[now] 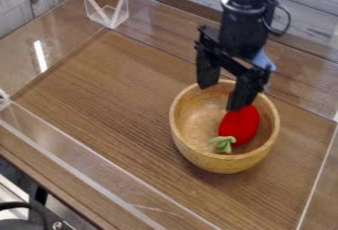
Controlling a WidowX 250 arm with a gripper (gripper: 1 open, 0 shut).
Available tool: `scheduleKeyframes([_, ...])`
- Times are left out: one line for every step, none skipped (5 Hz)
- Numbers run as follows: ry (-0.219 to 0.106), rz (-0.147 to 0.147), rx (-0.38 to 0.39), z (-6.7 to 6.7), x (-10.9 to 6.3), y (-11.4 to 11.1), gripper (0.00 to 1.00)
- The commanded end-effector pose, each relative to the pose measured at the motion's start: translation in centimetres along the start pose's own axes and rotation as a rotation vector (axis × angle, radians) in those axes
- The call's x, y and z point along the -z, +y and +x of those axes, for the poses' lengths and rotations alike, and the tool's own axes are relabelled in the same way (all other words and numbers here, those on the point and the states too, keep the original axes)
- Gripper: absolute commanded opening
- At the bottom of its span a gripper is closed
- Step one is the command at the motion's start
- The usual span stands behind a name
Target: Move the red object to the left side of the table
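The single camera looked down across the table [93,106] — a brown wood-grain top fenced by low clear acrylic walls [79,160]. Right of centre sat a round, light wooden bowl [199,140], and inside it lay the red object [239,124], a small oval toy with its green leafy end [223,145] pointing toward the near rim. It rested against the right half of the bowl's floor, tilted so that the red body ran up and away from the stem.

The black gripper [224,84] hung over the bowl's far rim, pointing straight down, its two fingers [208,68] spread wide with open space between them — nothing was held. The right finger's tip stood just in front of the upper end of the red object; whether it touched could not be told. The left finger's tip hovered over the bowl's far-left rim. A clear folded acrylic stand [106,9] sat at the far-left corner, well apart from the bowl.
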State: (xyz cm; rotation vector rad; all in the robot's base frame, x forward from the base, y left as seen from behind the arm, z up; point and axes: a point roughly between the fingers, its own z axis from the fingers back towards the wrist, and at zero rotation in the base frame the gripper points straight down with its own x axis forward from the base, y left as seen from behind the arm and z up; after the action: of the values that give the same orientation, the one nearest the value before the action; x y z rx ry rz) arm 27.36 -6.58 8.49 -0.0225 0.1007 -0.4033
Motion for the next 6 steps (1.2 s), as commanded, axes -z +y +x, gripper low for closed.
scheduleKeyframes([-0.047,0.016,0.071,0.5,-0.1,-1.1,1.00])
scheduleKeyframes([-0.060,0.024,0.137,0.5,0.8,-1.5,1.00])
scheduleKeyframes([-0.076,0.037,0.197,0.6,1.6,-1.7,1.00])
scheduleKeyframes([-0.099,0.060,0.214,0.8,2.1,-1.4,1.00])
scheduleKeyframes([-0.119,0.070,0.213,1.0,2.1,-1.1,1.00])
scheduleKeyframes([-0.136,0.077,0.211,1.1,2.1,-0.9,1.00])
